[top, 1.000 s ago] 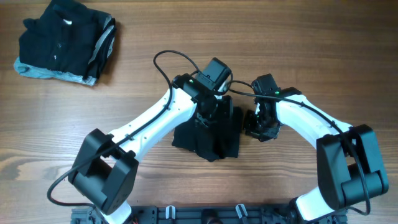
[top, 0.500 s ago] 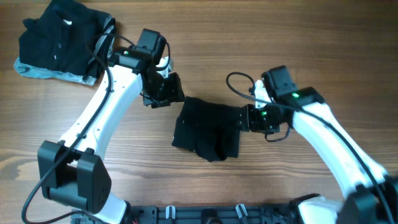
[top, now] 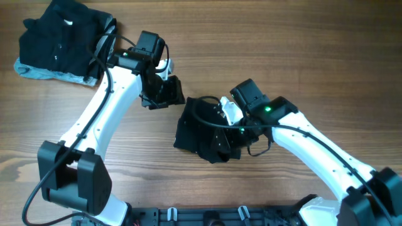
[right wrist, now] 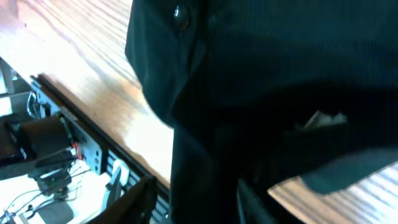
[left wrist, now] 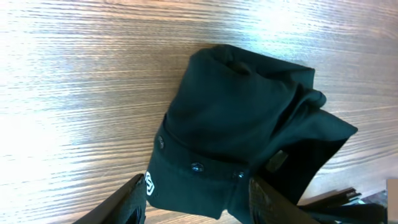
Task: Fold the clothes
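A loose black shirt (top: 198, 135) lies crumpled at the table's middle, with buttons and a white logo showing in the left wrist view (left wrist: 236, 118). My left gripper (top: 168, 94) is open just off the shirt's upper-left corner, and its fingers (left wrist: 196, 205) hang over bare wood. My right gripper (top: 221, 129) is over the shirt's right half, fingers apart (right wrist: 193, 202) with black cloth (right wrist: 280, 62) between them. A folded stack of black shirts (top: 59, 37) with a grey-blue edge (top: 38, 72) sits at the far left corner.
The table's front edge has a black rail (top: 207, 216). In the right wrist view the same edge shows with electronics and wires beyond it (right wrist: 56, 155). Black cables loop off both wrists. Bare wood table (top: 301, 50) lies to the right.
The left arm swung off the shirt to its upper-left corner and has since stayed there. The right gripper moved left from the shirt's right edge onto the shirt.
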You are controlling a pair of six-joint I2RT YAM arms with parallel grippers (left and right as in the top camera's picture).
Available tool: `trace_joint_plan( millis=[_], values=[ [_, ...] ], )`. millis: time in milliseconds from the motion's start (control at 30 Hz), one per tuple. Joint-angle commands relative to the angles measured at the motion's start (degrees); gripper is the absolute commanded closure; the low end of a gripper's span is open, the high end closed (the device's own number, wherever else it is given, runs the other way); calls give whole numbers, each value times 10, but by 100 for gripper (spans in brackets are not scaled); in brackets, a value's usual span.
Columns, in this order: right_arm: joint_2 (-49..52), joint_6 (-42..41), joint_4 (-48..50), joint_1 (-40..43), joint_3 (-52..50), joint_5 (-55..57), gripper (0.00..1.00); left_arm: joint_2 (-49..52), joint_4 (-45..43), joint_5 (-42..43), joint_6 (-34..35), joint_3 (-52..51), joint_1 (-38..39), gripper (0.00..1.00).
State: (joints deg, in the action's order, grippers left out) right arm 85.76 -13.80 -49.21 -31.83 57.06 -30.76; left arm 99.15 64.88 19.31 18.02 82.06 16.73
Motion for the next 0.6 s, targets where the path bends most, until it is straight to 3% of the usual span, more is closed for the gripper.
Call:
trace_joint_plan(
  millis=[0, 67, 200, 433, 533, 567],
  values=[
    [15, 3, 26, -2, 6, 12, 83, 0, -1, -8, -13, -5, -17, 48],
    [14, 1, 25, -1, 6, 41, 96, 0, -1, -8, -13, -5, -23, 48],
    [-6, -63, -16, 41, 10, 209, 96, 0, 0, -8, -13, -5, -25, 47],
    [-14, -31, -34, 106, 10, 232, 95, 0, -2, -19, -13, -5, -25, 43],
    [-9, -75, -35, 106, 9, 281, 91, 0, 0, -19, -13, -5, -24, 41],
    [-7, -85, -35, 106, 9, 288, 83, 0, 0, -19, -14, -5, -24, 41]
  ],
)
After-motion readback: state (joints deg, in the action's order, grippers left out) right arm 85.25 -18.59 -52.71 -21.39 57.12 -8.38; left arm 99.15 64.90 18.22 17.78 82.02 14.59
